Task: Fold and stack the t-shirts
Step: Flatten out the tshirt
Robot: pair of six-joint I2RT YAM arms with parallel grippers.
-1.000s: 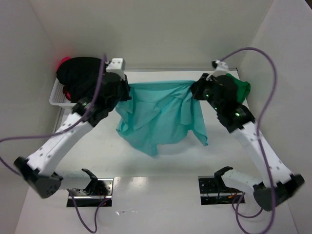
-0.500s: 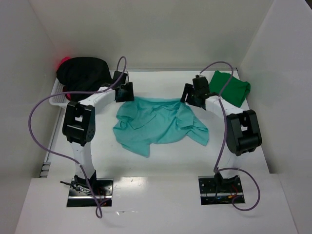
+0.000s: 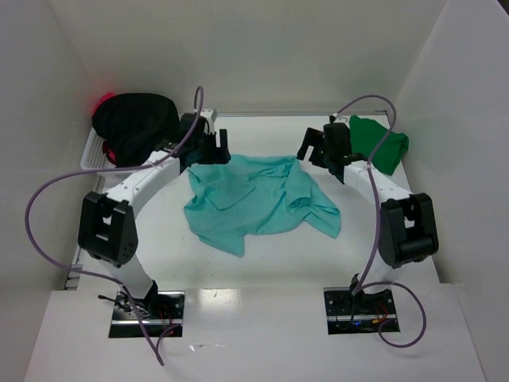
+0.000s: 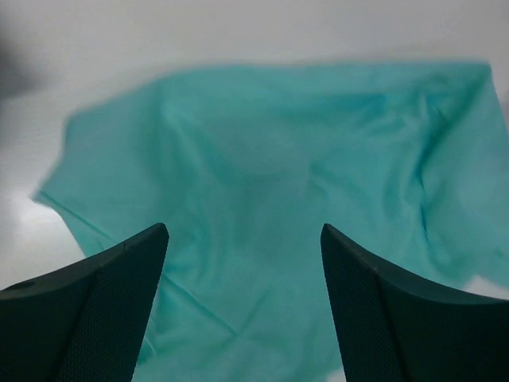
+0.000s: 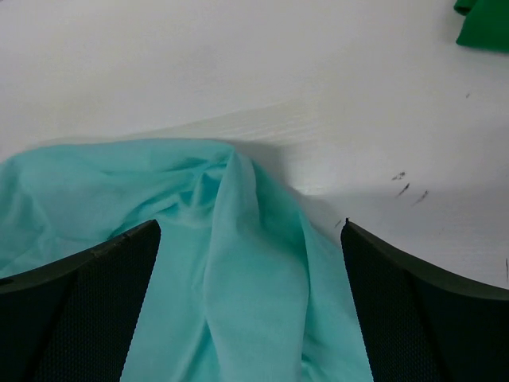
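Left hand [image 4: 242,231] and right hand [image 5: 250,227] gape empty; teal shirt [image 3: 258,195] lies unfolded, dark green shirt [image 3: 380,143] folded at two o'clock.

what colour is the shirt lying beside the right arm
Dark green; that t-shirt shows best in the top external view.

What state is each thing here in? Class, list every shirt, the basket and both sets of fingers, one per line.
teal shirt: lying rumpled, unfolded
dark green shirt: looks folded, far right
black shirt: heaped in the basket
red-pink shirt: mostly hidden behind the black shirt
basket: holding shirts
left fingers: open, empty
right fingers: open, empty
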